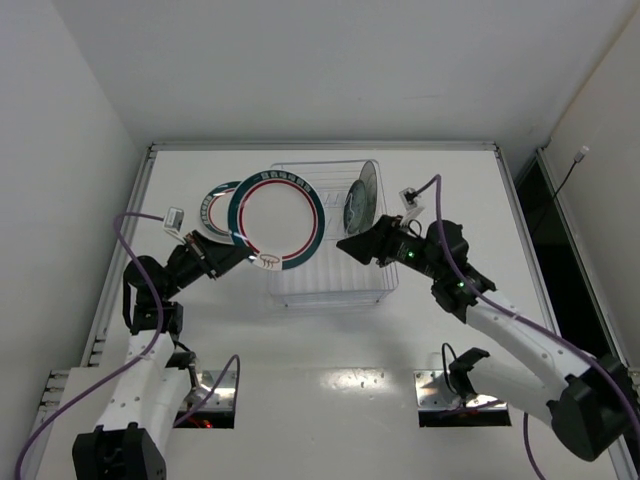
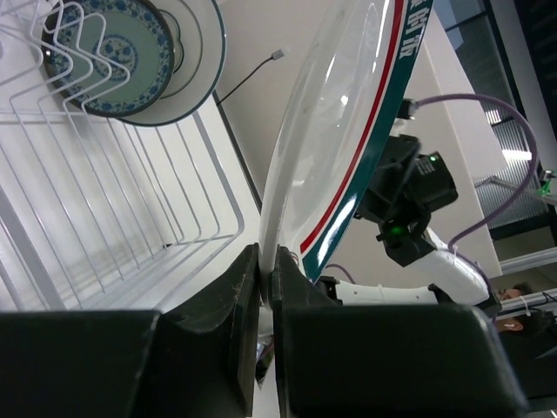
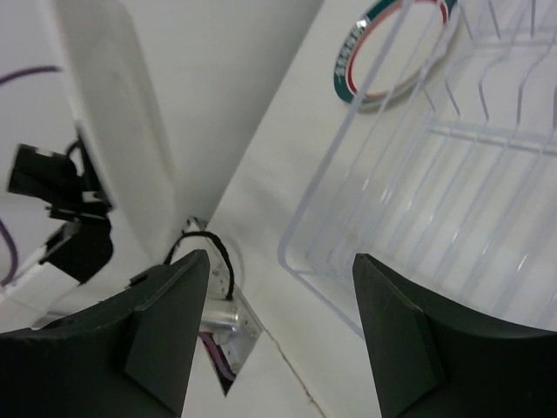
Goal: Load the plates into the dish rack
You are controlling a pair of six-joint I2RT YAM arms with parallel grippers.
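My left gripper point(image 1: 241, 252) point(image 2: 266, 261) is shut on the lower rim of a large white plate point(image 1: 276, 220) point(image 2: 348, 131) with a green rim and red ring. It holds that plate tilted up over the left end of the dish rack point(image 1: 330, 285) point(image 2: 130, 200) point(image 3: 418, 192). A teal patterned plate point(image 1: 360, 197) point(image 2: 113, 57) stands upright in the rack's far right end, with a larger white plate point(image 2: 196, 52) behind it. One more green-rimmed plate point(image 1: 213, 205) point(image 3: 383, 65) lies on the table left of the rack. My right gripper point(image 1: 352, 246) point(image 3: 283, 287) hangs open and empty over the rack's near right part.
The held plate's white back point(image 3: 104, 122) fills the left of the right wrist view, with the left gripper's body point(image 3: 61, 218) under it. A metal base plate point(image 1: 455, 392) with cable sits near the front edge. Raised table borders run along the left point(image 1: 125, 250) and right point(image 1: 525, 230) sides.
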